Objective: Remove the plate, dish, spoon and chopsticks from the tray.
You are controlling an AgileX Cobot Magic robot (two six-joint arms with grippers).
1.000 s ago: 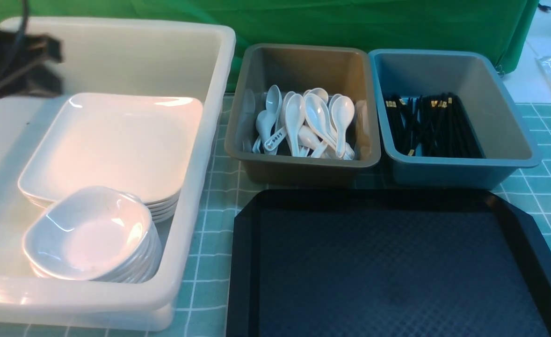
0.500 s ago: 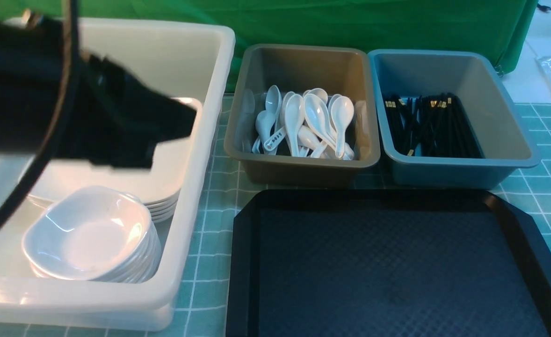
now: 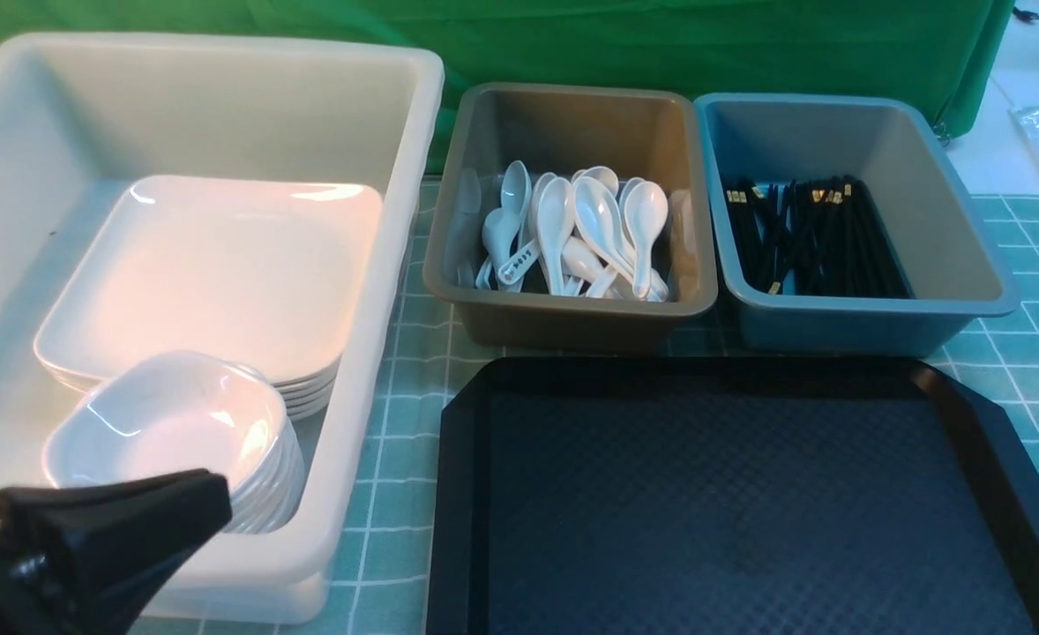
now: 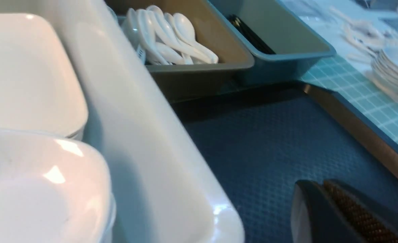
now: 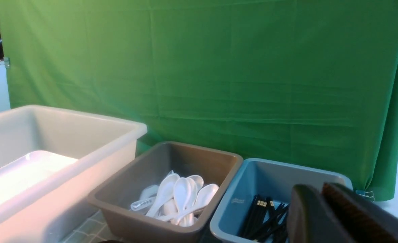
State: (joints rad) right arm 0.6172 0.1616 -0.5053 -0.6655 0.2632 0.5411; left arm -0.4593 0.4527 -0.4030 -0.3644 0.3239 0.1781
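Since the earlier frames, the left arm has been swept out from over the white tub (image 3: 220,44), and the left fingers (image 3: 131,529) are now seen low at the near left corner, in front of it. They are pressed together and nothing is held.

Inside the white tub, the plate (image 3: 220,265) is found on top of a stack of like plates, and the dish (image 3: 167,432) on top of a nearer stack, touching the plates' front edge. Both are judged glossy, rigid and breakable. The plate is expected to be heavy for its thin rim, so a grip across the raised rim at a long side is advised. The dish is lighter and is best pinched at its upturned edge.

In the brown tub (image 3: 572,115) the spoon (image 3: 572,229) is lost among a heap of white spoons. It is slick and light, and best taken by the short handle.

In the blue tub (image 3: 819,132) the chopsticks (image 3: 811,238) are laid among many more. They are thin, stiff and apt to roll, so a grip near mid-length is suggested.

The tray (image 3: 749,511) is seen on the counter (image 3: 1031,353) in front of the two smaller tubs, with nothing on it, so the task is judged not yet done.

The right fingers (image 5: 347,209) appear close together with nothing between them. Whether they are fully closed cannot be told.
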